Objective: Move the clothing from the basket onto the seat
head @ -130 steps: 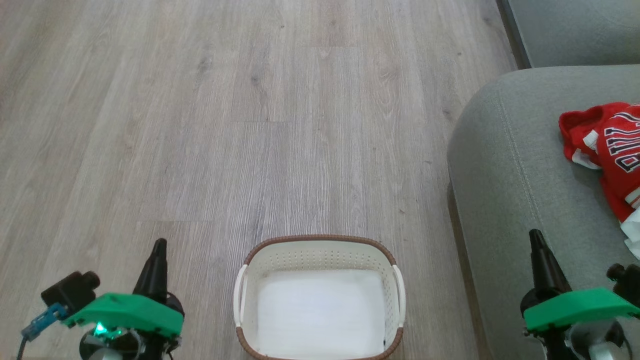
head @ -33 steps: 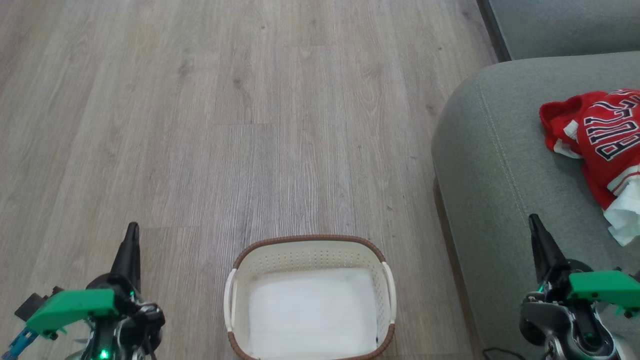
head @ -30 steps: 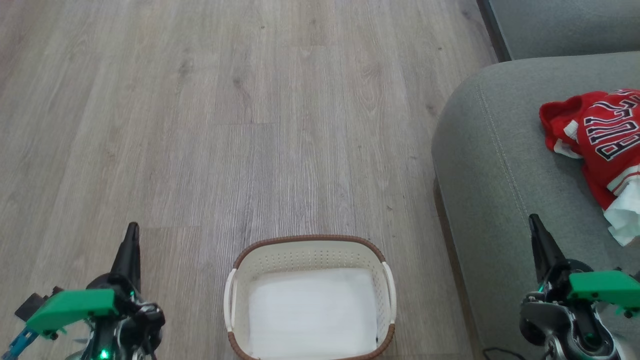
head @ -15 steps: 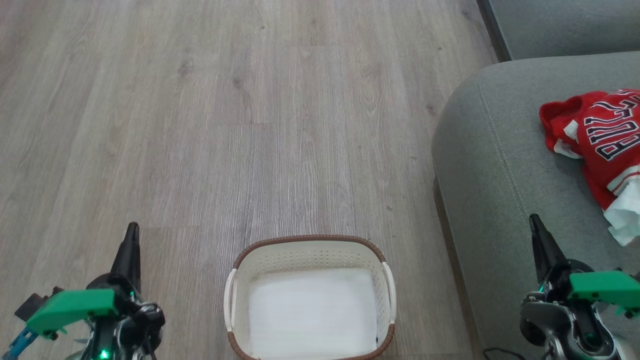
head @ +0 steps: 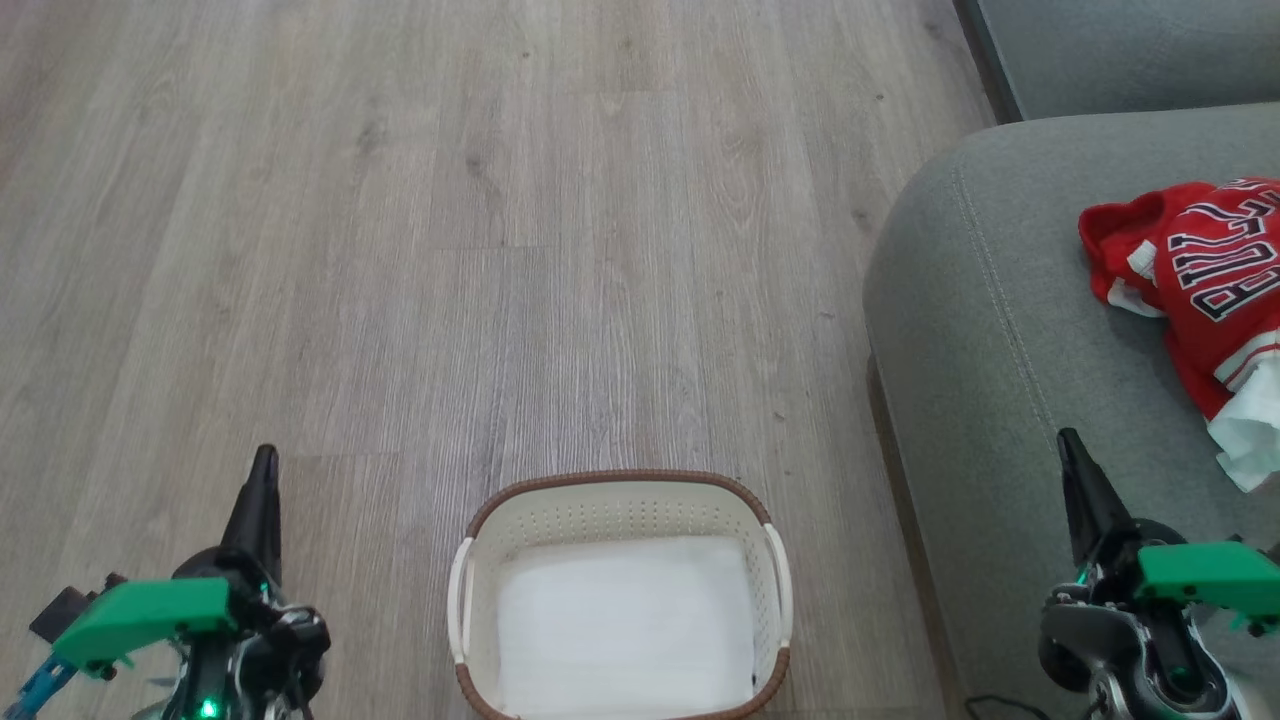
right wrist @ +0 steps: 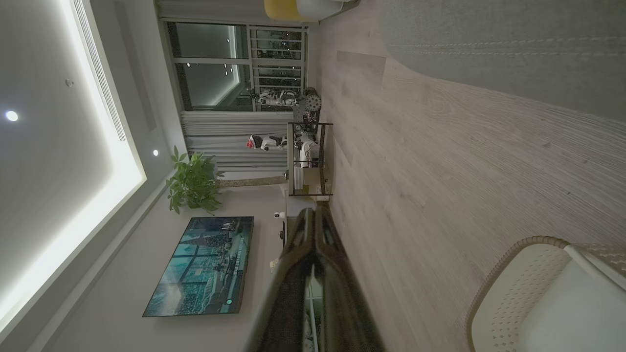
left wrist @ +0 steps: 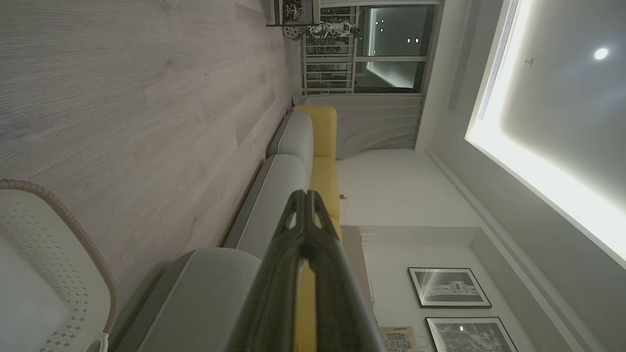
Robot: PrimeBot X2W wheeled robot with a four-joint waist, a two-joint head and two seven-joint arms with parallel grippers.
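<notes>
We judge the transfer done: clothing (head: 1200, 290) lies on the seat (head: 980, 330), basket (head: 620, 478) looks bare, left tool (head: 264, 470) and right tool (head: 1070, 455) are pinched closed and empty, so next calls only for parking clear.

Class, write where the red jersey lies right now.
In the head view the red jersey lies on the grey seat at the far right, beyond the right gripper and right of the basket.

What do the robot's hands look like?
Each hand is a pair of long, black, pointy jaws, like a bird's beak. The left gripper and right gripper each carry a bright green plastic cover over dark and silvery metal parts. A little blue plug sits by the left one, and a tiny green light glows there.
</notes>
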